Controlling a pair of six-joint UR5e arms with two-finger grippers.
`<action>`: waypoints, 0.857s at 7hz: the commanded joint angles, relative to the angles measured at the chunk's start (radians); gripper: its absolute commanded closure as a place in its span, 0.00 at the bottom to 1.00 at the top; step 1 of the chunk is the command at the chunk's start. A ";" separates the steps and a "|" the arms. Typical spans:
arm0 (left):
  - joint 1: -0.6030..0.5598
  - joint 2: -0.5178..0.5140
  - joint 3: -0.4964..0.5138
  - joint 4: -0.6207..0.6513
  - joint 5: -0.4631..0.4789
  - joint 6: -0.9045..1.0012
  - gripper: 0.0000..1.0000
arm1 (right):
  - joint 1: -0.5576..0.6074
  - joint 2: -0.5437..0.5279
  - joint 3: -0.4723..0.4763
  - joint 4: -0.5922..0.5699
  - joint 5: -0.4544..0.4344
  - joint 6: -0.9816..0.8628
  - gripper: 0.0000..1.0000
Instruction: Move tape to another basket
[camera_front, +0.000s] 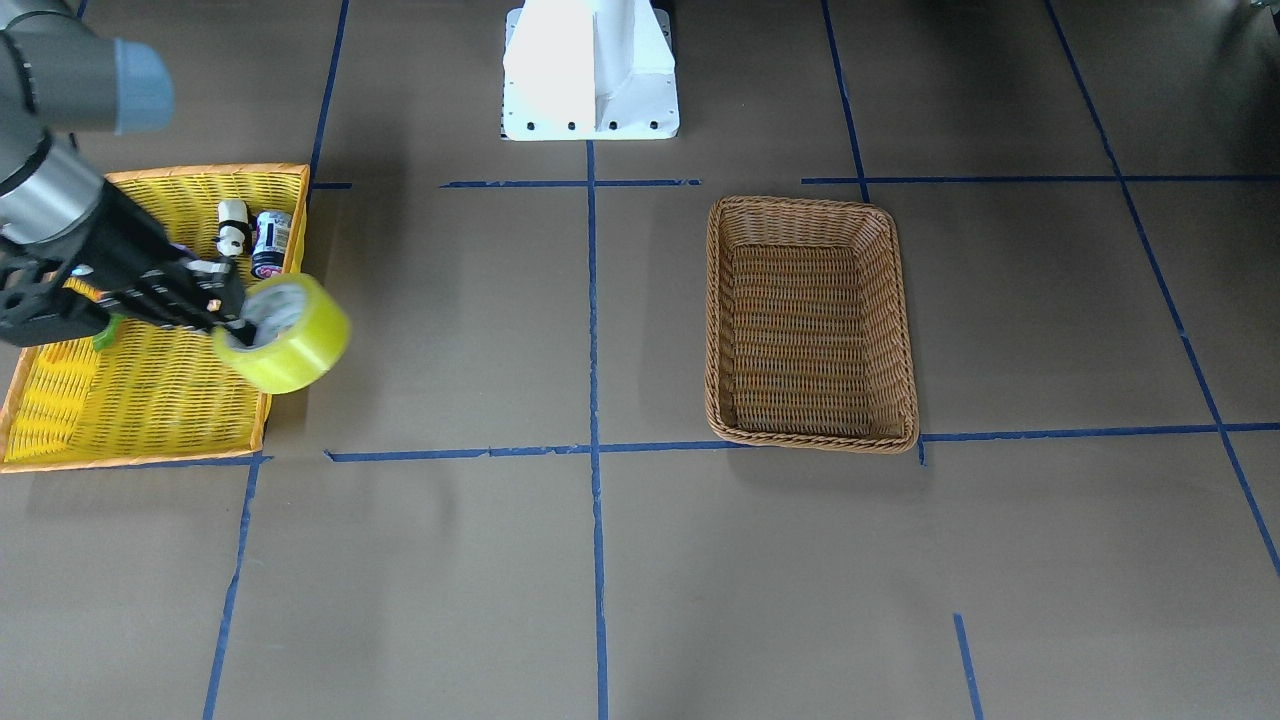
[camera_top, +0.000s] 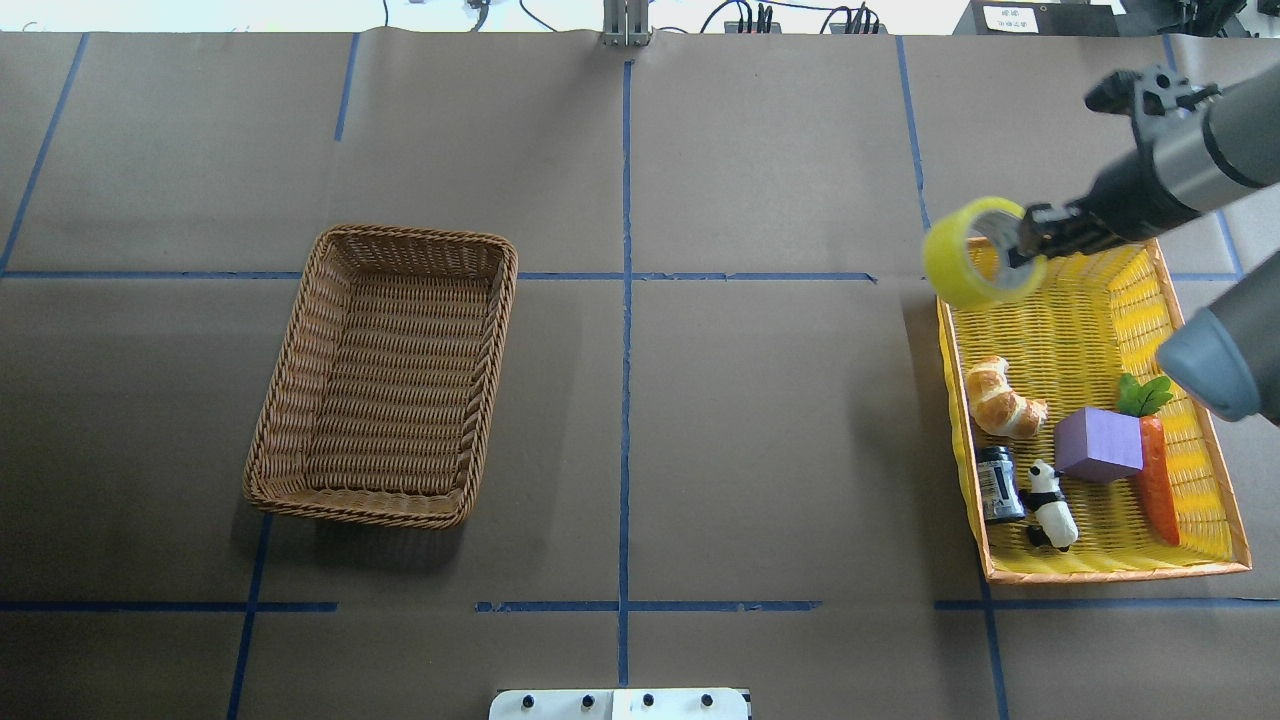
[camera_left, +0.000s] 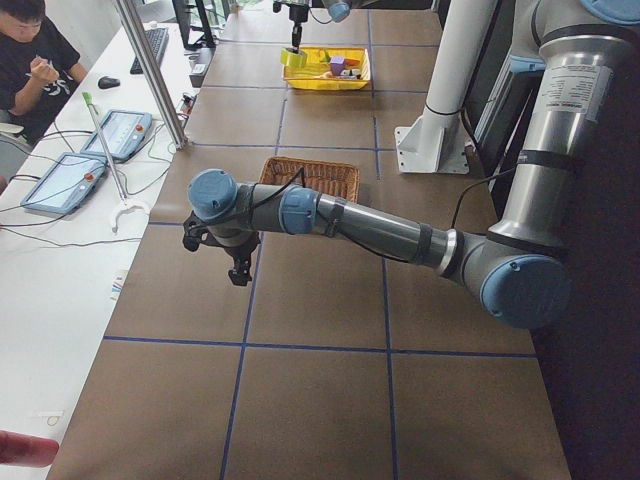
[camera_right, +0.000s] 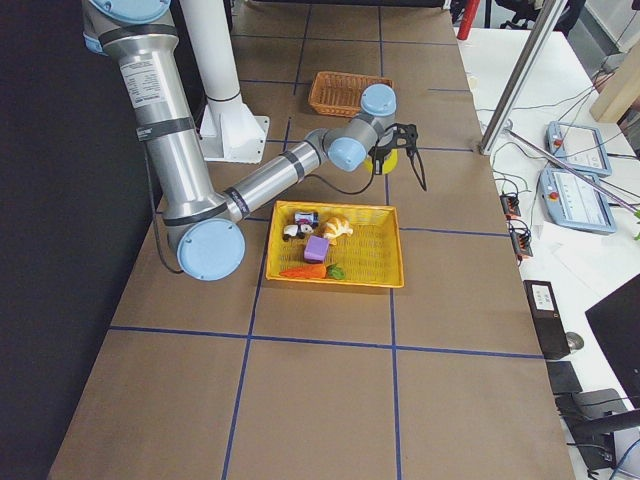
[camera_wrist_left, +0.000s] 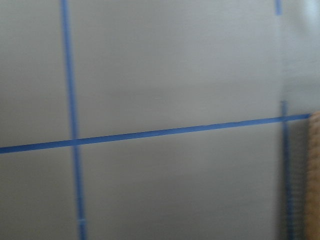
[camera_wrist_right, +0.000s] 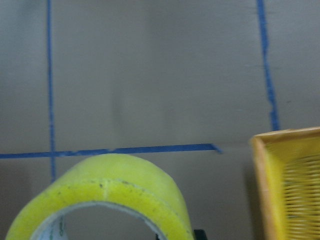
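One wide, translucent yellow-green roll of tape (camera_top: 972, 262), pale core showing, is grasped by the right end effector (camera_top: 1018, 243) above the eleven-o'clock corner of the yellow tray (camera_top: 1100, 572). Whether the left end effector (camera_left: 240, 276) is clenched cannot be told.

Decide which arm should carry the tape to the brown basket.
Right. The right pincer grips the tape, lifted at the yellow tray's edge; the left pincer hangs far off, near the basket.

right wrist cam cuts my tape (camera_wrist_right: 100, 175) off at 6 o'clock, grip not visible there. left wrist cam is blurry, just a sliver of basket (camera_wrist_left: 315, 175) at 4 o'clock. left gripper (camera_left: 238, 272) only shows in the side view, can't tell whether it's clenched. front cam, my right arm (camera_front: 60, 200) covers the yellow tray (camera_front: 150, 400) around 10 o'clock.
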 joint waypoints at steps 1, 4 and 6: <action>0.179 -0.059 -0.034 -0.315 -0.013 -0.494 0.00 | -0.042 0.022 -0.006 0.317 0.003 0.360 1.00; 0.365 -0.293 -0.019 -0.694 -0.001 -1.226 0.00 | -0.055 0.019 -0.006 0.625 0.011 0.656 1.00; 0.379 -0.400 -0.020 -0.899 0.017 -1.537 0.00 | -0.069 0.017 -0.006 0.795 0.011 0.799 1.00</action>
